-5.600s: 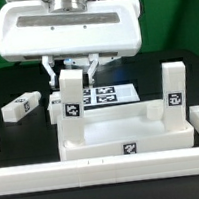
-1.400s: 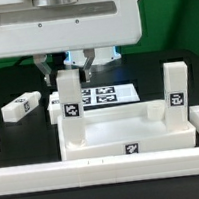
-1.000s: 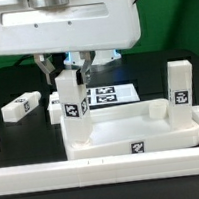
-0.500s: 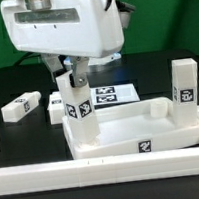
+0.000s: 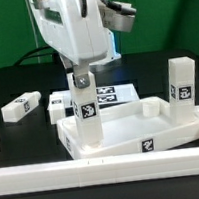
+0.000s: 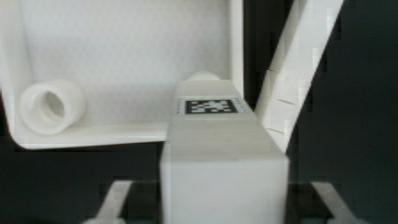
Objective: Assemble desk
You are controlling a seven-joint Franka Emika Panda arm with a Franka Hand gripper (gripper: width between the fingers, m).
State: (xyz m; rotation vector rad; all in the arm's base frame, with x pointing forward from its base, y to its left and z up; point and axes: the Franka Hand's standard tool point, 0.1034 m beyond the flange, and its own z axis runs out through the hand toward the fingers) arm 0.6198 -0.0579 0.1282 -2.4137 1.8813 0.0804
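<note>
The white desk top (image 5: 142, 131) lies rim-up against the front rail. One white leg (image 5: 86, 114) stands upright in its corner socket on the exterior view's left. My gripper (image 5: 80, 80) comes down from above and is shut on this leg's top. A second leg (image 5: 182, 82) stands upright at the corner on the exterior view's right. In the wrist view the held leg (image 6: 222, 150) fills the middle between my gripper's (image 6: 222, 205) fingers (image 6: 121, 200), with the desk top (image 6: 125, 50) and an empty round socket (image 6: 50, 105) beyond it.
A loose leg (image 5: 21, 107) lies on the black table at the exterior view's left, and another (image 5: 56, 109) lies just behind the held leg. The marker board (image 5: 114, 93) lies flat behind the desk top. A long white rail (image 5: 96, 170) runs along the table's front edge.
My gripper has turned about its upright axis, and the leg has turned with it. The desk top has swung a little, with its front edge now slanted.
</note>
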